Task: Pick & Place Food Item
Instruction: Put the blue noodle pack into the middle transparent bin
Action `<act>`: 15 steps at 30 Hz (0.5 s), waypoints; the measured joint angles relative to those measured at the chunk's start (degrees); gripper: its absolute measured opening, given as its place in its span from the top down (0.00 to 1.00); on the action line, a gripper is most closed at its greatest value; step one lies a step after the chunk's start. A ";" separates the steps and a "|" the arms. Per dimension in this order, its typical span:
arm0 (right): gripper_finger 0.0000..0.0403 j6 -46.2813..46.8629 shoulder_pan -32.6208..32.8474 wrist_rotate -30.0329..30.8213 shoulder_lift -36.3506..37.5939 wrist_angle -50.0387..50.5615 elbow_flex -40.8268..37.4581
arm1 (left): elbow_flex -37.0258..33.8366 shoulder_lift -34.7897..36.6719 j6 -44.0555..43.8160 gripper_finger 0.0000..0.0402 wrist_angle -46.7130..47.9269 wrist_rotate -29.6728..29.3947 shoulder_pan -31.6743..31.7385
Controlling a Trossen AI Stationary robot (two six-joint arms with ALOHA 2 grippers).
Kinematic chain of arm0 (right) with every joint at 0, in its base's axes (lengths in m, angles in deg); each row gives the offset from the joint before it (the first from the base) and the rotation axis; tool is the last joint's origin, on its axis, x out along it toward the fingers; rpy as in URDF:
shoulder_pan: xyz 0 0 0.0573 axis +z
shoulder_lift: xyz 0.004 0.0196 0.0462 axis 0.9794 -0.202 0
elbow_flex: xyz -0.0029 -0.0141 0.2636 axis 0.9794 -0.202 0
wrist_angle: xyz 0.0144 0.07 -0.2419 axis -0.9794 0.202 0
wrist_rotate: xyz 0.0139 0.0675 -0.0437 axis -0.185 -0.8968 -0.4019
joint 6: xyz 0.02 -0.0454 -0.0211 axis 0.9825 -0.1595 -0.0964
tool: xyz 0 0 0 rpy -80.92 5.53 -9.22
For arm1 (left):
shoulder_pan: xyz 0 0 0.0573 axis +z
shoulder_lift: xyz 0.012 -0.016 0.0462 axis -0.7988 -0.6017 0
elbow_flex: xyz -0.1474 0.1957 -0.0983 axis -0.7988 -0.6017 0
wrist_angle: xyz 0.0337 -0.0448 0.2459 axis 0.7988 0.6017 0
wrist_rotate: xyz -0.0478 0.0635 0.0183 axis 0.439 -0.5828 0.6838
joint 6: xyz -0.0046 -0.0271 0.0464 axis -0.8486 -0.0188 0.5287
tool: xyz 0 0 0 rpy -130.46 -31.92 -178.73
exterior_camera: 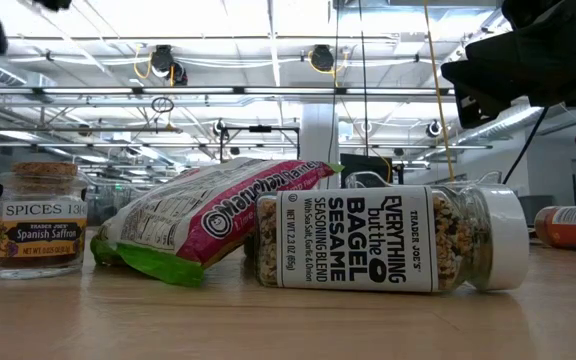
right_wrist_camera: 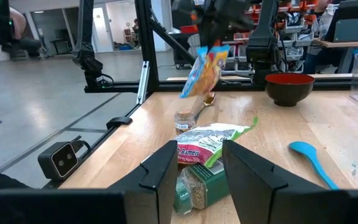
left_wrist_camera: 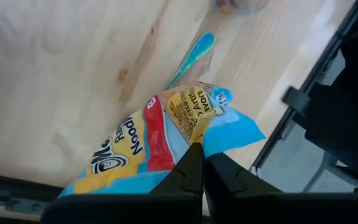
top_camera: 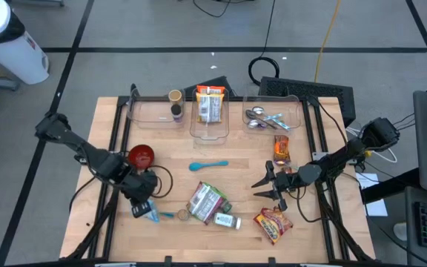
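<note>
Left end effector (top_camera: 144,206) closed on noodle packet (left_wrist_camera: 166,134), packet pinched at one edge and lifted clear of tabletop (top_camera: 228,148) near front-left corner, hanging below fingers. Bins (top_camera: 210,115) lie along far edge, well apart, diagonally ahead. Right end effector (top_camera: 271,185) part open, empty, waiting beside snack bag (top_camera: 273,224).

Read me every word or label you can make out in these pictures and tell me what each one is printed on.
"SPICES 13", "TRADER JOE'S", "Spanish Saffron": small cork-topped jar.
"TRADER JOE'S EVERYTHING but the BAGEL SESAME SEASONING BLEND": seasoning bottle lying on its side.
"Maruchan": pink and green ramen packet, partly readable.
"Ramen": same packet in the right wrist view.
"Noodle": blue noodle packet in the left gripper, rest unreadable.
Other packages: too small.
</note>
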 joint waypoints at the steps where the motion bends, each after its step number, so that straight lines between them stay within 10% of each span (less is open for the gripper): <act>1: 0.71 0.00 0.00 0.00 0.00 0.00 0.00 | 1.34 0.00 0.55 0.99 1.40 -0.28 0.42; 15: 0.71 -1.21 -0.07 4.50 0.02 -0.45 0.00 | 23.43 -8.82 28.73 1.00 15.16 -12.54 18.20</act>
